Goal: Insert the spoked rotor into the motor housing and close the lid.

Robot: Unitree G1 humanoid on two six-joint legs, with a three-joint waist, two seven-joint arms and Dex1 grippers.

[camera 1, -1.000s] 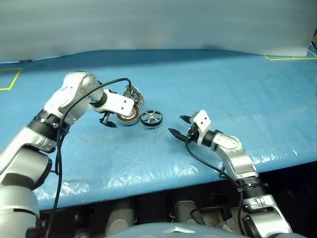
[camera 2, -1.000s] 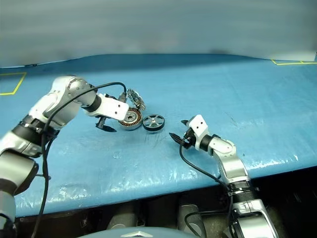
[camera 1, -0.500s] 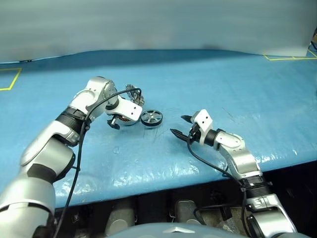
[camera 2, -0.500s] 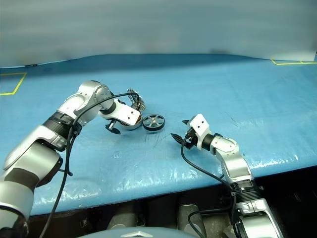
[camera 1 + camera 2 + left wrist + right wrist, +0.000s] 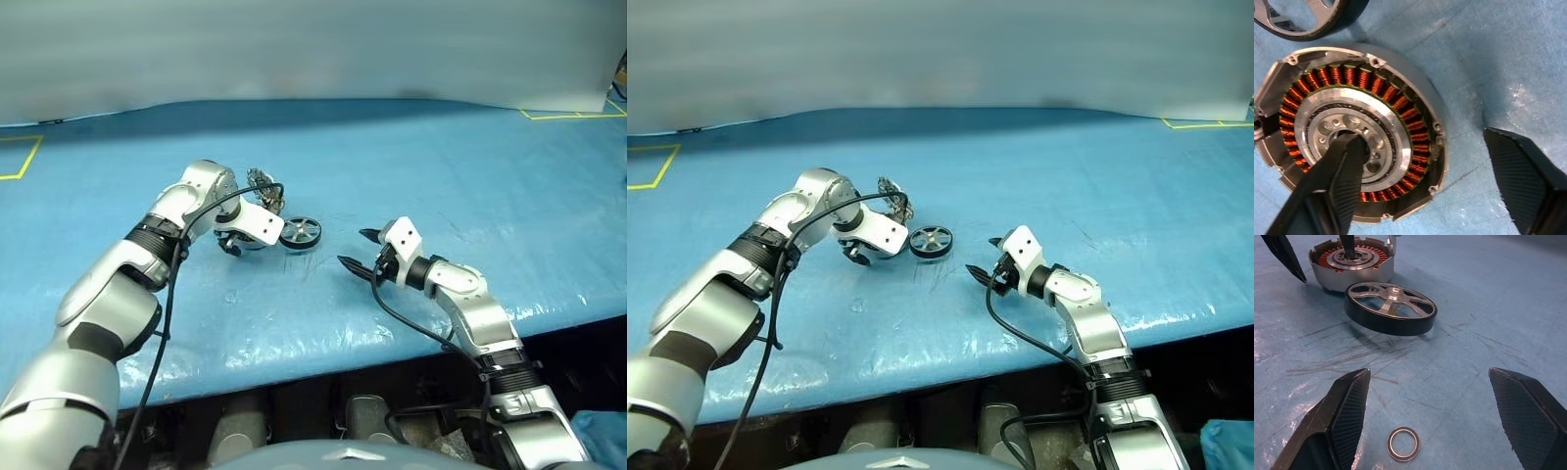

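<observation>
1. The bench (image 5: 460, 166) is covered in blue sheeting.
2. The right tool (image 5: 357, 249) hovers low over the bench with its fingers wide apart and empty, well apart from the parts.
3. The left tool (image 5: 1440, 171) points down at the motor housing (image 5: 1359, 142); its fingers are apart, one at the silver centre, the other outside the rim.
4. The lid (image 5: 265, 186) stands open behind the housing.
5. The spoked rotor (image 5: 1391, 307) lies just beside the housing.
6. A small washer (image 5: 1403, 444) lies between the right fingers.
</observation>
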